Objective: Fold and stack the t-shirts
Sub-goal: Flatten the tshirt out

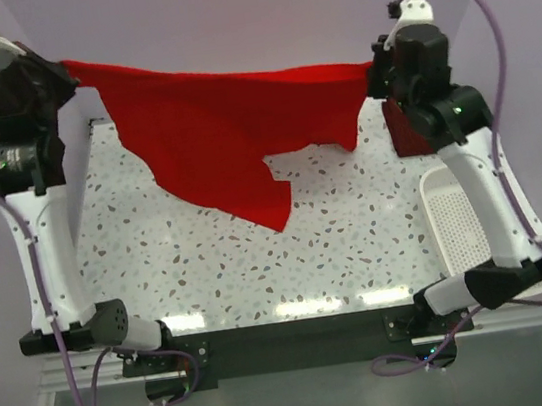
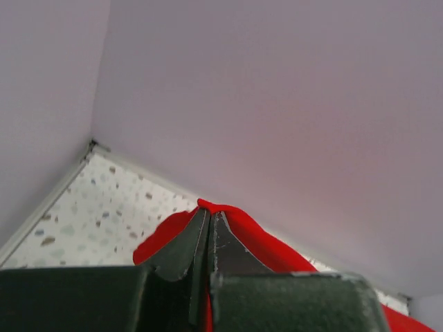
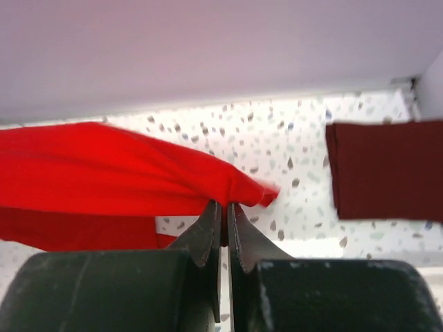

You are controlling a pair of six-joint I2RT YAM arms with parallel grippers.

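both clamp cloth: the left gripper [image 2: 210,216] and right gripper [image 3: 223,206] each pinch shut on one end of the bright red t-shirt [image 1: 210,131], holding it stretched above the counter [image 1: 337,244], likely to spread it for folding. the maroon t-shirt [image 3: 384,169] lies folded on the counter's right side.

Speckled white desk [image 1: 357,241], flecked grey and brown, filling the middle of the top view, with a bright strip of reflections along its lower edge. Carries a dark maroon t-shirt [image 3: 384,169], folded flat into a rectangle, at the right of the right wrist view and close to the desk's far right corner; mostly hidden behind the right arm [image 1: 471,185] in the top view. Also bears a white slatted basket [image 1: 451,213] along the right edge, lower right of the top view, partly covered by that same arm.
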